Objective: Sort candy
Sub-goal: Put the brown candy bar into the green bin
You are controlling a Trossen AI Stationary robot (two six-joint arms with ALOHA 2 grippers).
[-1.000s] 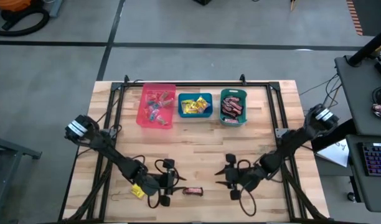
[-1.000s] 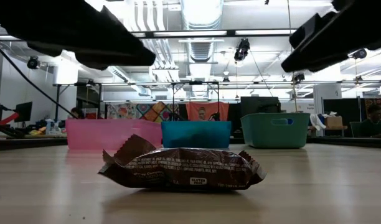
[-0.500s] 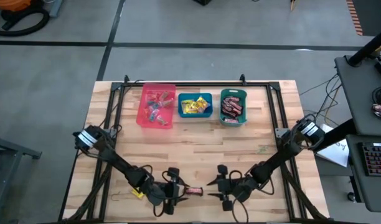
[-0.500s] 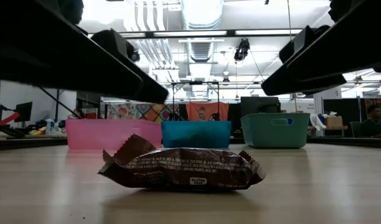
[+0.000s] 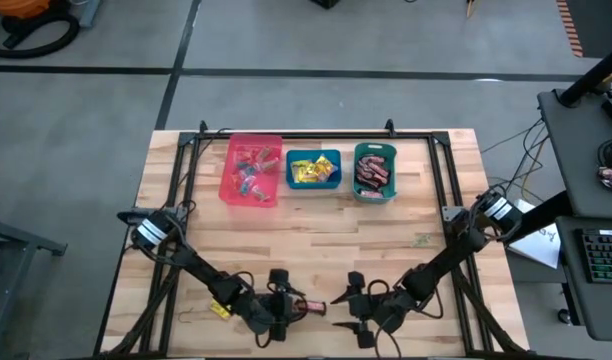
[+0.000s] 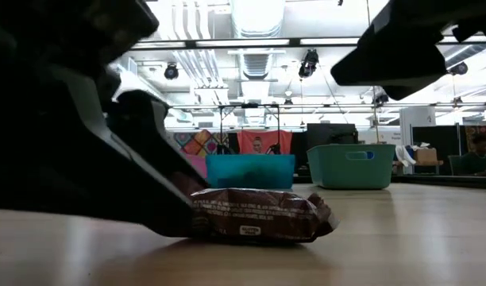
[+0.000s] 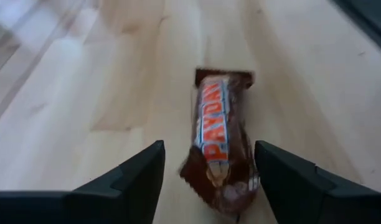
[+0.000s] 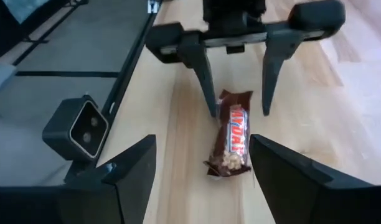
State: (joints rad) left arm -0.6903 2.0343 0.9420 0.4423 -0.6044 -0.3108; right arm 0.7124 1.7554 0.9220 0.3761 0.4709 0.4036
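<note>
Wooden table (image 5: 316,235), near edge: PayDay bar (image 7: 219,144) lies flat between two grippers.
Left gripper (image 8: 235,93) straddles its end, jaws wide, nothing held; right gripper (image 5: 348,305) faces it, jaws wide too.

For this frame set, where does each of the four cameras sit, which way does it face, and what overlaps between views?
High view: above the table, looking straight down; both arms show, the left gripper and right gripper open, either side of the candy bar.
Low view: at tabletop height, looking level across to the bins; the bar lies close, with dark arm parts at left and upper right.
Left wrist view: looks past its own open fingers at the bar.
Right wrist view: looks past its own fingers at the bar and the left gripper straddling it.
Shared: all four views show the same bar.
</note>
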